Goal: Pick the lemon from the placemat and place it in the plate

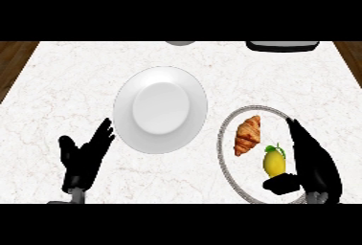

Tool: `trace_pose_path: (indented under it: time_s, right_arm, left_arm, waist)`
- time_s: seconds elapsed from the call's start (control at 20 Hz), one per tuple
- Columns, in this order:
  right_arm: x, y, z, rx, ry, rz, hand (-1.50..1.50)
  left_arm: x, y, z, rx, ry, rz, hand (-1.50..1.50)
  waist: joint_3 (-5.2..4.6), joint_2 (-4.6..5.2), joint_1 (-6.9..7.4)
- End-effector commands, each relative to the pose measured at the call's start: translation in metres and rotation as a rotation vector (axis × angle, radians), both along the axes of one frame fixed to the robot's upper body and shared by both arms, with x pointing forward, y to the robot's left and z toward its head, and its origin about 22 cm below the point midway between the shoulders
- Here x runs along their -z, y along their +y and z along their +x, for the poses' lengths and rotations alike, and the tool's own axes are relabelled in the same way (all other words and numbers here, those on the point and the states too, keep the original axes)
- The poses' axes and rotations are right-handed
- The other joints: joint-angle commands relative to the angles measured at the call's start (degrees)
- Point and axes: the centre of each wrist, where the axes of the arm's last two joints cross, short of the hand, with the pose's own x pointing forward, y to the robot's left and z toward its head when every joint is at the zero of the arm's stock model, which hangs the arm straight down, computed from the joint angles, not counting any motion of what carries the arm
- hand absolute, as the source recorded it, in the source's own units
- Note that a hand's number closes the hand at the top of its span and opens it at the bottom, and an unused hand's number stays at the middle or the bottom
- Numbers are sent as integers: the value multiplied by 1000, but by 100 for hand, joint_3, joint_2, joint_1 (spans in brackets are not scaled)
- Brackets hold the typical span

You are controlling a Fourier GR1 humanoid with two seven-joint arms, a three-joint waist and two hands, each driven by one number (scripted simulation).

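Note:
A yellow lemon (274,161) with a green leaf lies on the round grey-rimmed placemat (228,143) at the lower right. My right hand (311,162) is right beside it, fingers straight along the lemon's right side and the thumb below it. The hand is open around the lemon without closing on it. A white plate (160,109) sits in the middle of the counter, left of the placemat, with nothing on it. My left hand (83,158) rests open at the lower left, fingers up, just left of the plate.
A brown croissant (248,135) lies on the placemat above and left of the lemon. A dark object (283,45) and a grey one (180,43) sit at the counter's far edge. Wooden floor shows past both side edges.

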Motion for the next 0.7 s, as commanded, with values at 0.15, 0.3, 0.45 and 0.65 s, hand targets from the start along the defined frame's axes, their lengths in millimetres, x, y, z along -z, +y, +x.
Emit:
trace_pose_path:
  time_s: [0.15, 0.3, 0.45, 0.65]
  right_arm:
    - [27, 5, 11, 21, 48, -45, -150]
    - [35, -11, 15, 30, 58, -37, -150]
    - [25, -15, 22, -3, 88, -34, -150]
    - [50, -27, 28, 1, 101, -25, -150]
  left_arm:
    - [4, 7, -2, 7, 13, -2, 0]
    - [7, -1, 9, 5, 9, 10, 0]
    - [15, -1, 6, -6, 6, 13, 0]
    - [3, -5, -3, -8, 21, -2, 0]
  waist:
    - [-10, 10, 4]
    - [-10, 12, -6]
    - [-10, 10, -7]
    - [-9, 9, 8]
